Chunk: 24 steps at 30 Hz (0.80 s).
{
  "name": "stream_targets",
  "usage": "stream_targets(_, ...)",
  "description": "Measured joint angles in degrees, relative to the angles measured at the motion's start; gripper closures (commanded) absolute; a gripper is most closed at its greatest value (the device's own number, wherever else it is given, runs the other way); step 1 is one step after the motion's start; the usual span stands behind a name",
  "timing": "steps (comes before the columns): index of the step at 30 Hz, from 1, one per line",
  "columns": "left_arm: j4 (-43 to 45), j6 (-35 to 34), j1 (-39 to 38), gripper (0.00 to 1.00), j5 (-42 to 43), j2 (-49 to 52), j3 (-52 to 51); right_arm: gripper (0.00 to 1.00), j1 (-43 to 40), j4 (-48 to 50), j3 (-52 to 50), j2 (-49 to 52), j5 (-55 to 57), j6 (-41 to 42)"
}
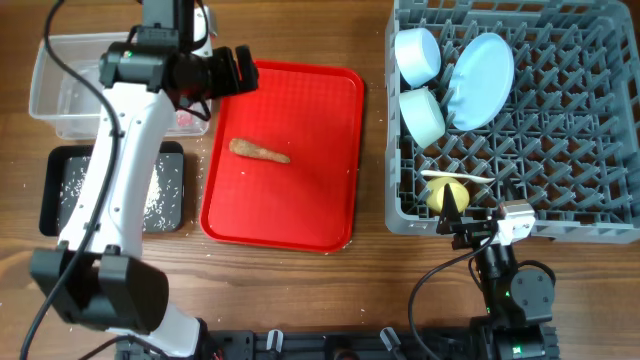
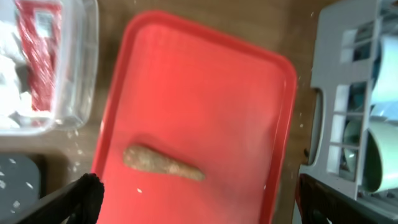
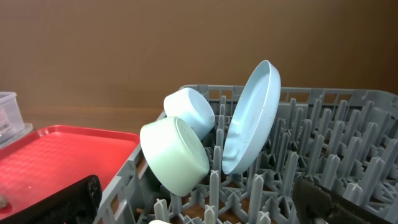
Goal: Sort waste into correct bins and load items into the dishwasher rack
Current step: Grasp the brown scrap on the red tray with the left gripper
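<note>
The clear tub sits at the far-left corner, the dishwasher rack along the right edge. Between them, on the red serving tray, lies the orange-brown stick-shaped food piece, tapered and uncovered. The left gripper hovers over the tray, jaws wide; the right gripper gapes likewise.

Orange-brown food stick lying on red tray; pale blue plate, two bowls, yellow cup and white spoon in grey rack; rice grains in black tray, beside clear tub.
</note>
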<state>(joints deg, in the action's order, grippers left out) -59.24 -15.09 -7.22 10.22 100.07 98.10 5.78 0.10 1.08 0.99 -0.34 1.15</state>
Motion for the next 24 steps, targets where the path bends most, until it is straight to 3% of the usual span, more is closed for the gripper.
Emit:
stream_targets(2, -1.95, -1.77, -0.79, 0.01, 0.20, 2.62, 0.04, 0.00, 0.00, 0.00, 0.00, 0.00, 0.00, 0.00)
stream_targets(5, -4.07, -7.48, -1.92, 0.20, 0.11, 8.31, -0.13, 0.00, 0.00, 0.00, 0.00, 0.00, 0.00, 0.00)
stream_targets(10, -7.23, -25.59, -4.39, 0.33, -5.05, 15.85, -1.14, 0.00, 0.00, 0.00, 0.00, 0.00, 0.02, 0.00)
stream_targets(16, 0.13, -40.63, -8.28, 0.39, -8.68, 16.52, -7.26, 0.00, 0.00, 0.00, 0.00, 0.00, 0.00, 0.00)
stream_targets(24, 13.53, -47.43, -9.18, 0.43, -12.72, 16.68, -18.93, 0.00, 0.00, 0.00, 0.00, 0.00, 0.00, 0.00)
